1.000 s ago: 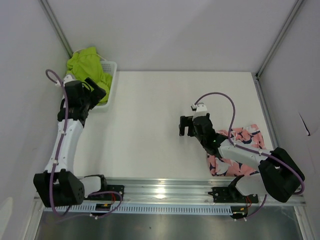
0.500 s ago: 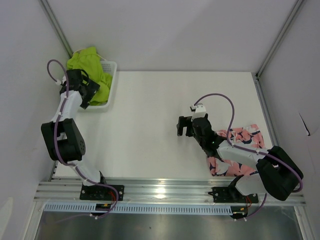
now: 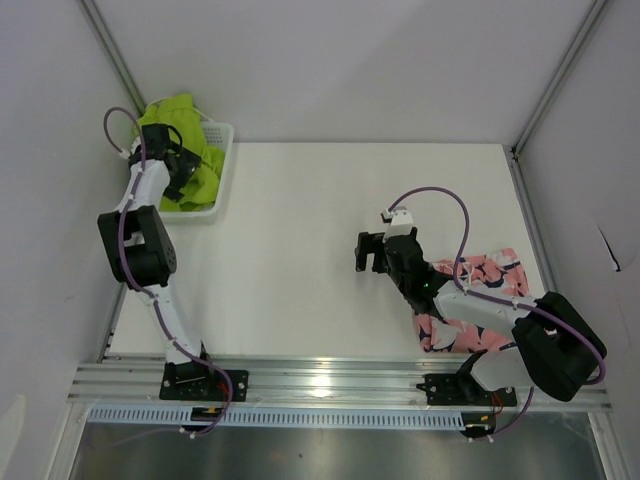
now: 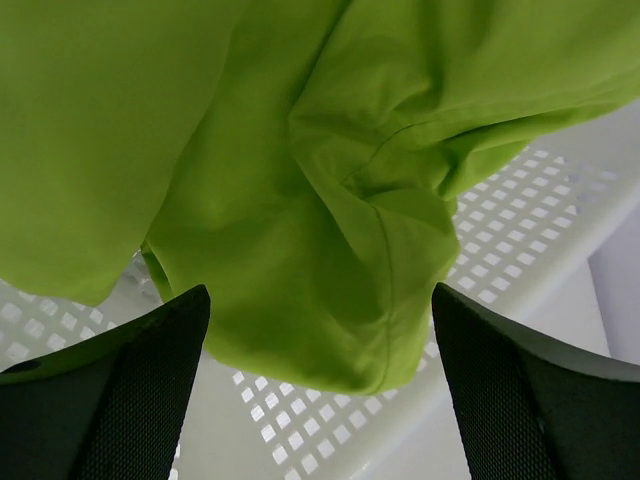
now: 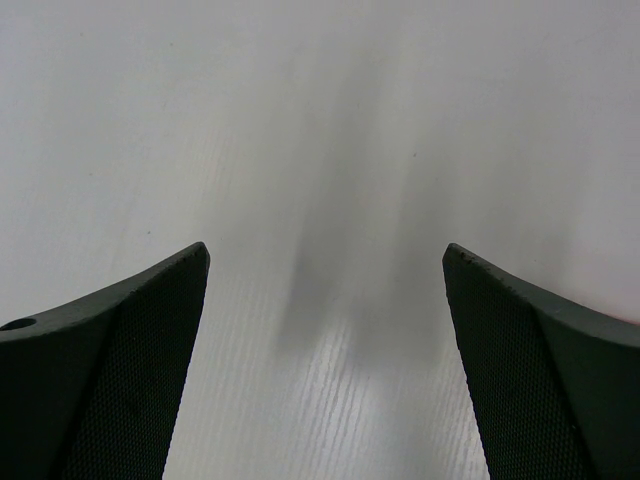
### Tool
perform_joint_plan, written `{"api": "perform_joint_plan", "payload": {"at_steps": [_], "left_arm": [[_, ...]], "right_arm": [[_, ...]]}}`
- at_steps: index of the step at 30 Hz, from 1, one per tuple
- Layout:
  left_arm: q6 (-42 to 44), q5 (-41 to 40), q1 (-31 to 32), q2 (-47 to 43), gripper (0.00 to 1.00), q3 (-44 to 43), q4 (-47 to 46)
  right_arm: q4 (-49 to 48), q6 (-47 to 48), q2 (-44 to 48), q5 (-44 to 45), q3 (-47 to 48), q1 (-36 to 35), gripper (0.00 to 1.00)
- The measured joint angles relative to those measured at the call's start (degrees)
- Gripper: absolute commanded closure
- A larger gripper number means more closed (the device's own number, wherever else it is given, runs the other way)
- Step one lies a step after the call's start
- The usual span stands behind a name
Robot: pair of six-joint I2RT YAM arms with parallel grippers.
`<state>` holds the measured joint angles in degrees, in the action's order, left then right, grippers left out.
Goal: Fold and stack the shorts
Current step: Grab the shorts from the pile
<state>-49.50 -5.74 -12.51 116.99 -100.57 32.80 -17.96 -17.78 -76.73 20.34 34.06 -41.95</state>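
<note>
Two grippers, both with fingers apart, left gripper (image 4: 320, 300) at green shorts (image 4: 300, 150) in basket (image 4: 520, 225), right gripper (image 5: 325, 260) over white table (image 3: 290, 220), pink shorts (image 3: 500, 268) near table's right edge, pale walls (image 3: 350, 60) around.

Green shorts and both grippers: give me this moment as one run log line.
left gripper: open, at green shorts in basket | right gripper: open, above table | pink shorts: on table, partly under right arm

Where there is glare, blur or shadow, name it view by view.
Top external: even light, with a bright glare patch on the metal rail. Left wrist: the lime green shorts are sharp with soft fold shadows; the white basket is nearly washed out. Right wrist: a blurry grey shadow and pale sheen on the table.
</note>
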Motion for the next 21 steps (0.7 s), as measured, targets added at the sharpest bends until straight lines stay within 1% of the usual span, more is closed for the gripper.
{"api": "perform_joint_plan", "payload": {"at_steps": [4, 6, 7, 8, 9, 11, 12, 13, 14, 18, 21], "left_arm": [[-0.6, 1.4, 0.2, 2.9, 0.10, -0.1, 0.1], [-0.7, 2.0, 0.4, 4.2, 0.16, -0.5, 0.0], [-0.9, 2.3, 0.6, 4.8, 0.25, -0.9, -0.1], [-1.2, 2.8, 0.8, 5.4, 0.33, -1.4, -0.2], [-1.4, 3.3, 1.1, 6.1, 0.47, -1.9, -0.4], [-1.7, 4.4, 1.7, 7.1, 0.60, -2.7, -1.2], [-1.8, 4.8, 2.0, 7.3, 0.81, -2.8, -1.6], [-2.1, 5.0, 2.2, 7.4, 0.92, -2.8, -1.8], [-1.8, 5.1, 2.3, 7.4, 1.00, -2.8, -2.0], [-1.4, 4.5, 2.6, 7.3, 1.00, -4.5, -2.1], [-0.8, 3.7, 2.3, 5.5, 1.00, -5.7, -2.3]], "right_arm": [[0.0, 0.1, 0.0, 0.3, 0.0, 0.0, 0.01], [0.0, 0.2, 0.0, 0.3, 0.0, 0.0, 0.00], [0.0, 0.3, -0.1, 0.3, 0.0, 0.0, 0.00], [0.0, 0.4, -0.2, 0.3, 0.0, 0.0, 0.01], [0.0, 0.5, -0.3, 0.4, 0.0, 0.0, 0.00], [0.0, 0.5, -0.6, 0.4, 0.0, 0.0, 0.01], [0.1, 0.6, -0.6, 0.4, 0.0, 0.0, 0.01], [0.0, 0.7, -0.6, 0.4, 0.0, 0.0, 0.00], [0.0, 0.7, -0.6, 0.4, 0.0, 0.0, 0.00], [0.0, 0.9, -0.6, 0.4, 0.0, 0.0, 0.00], [0.0, 0.9, -0.7, 0.4, 0.0, 0.0, 0.01]]}}
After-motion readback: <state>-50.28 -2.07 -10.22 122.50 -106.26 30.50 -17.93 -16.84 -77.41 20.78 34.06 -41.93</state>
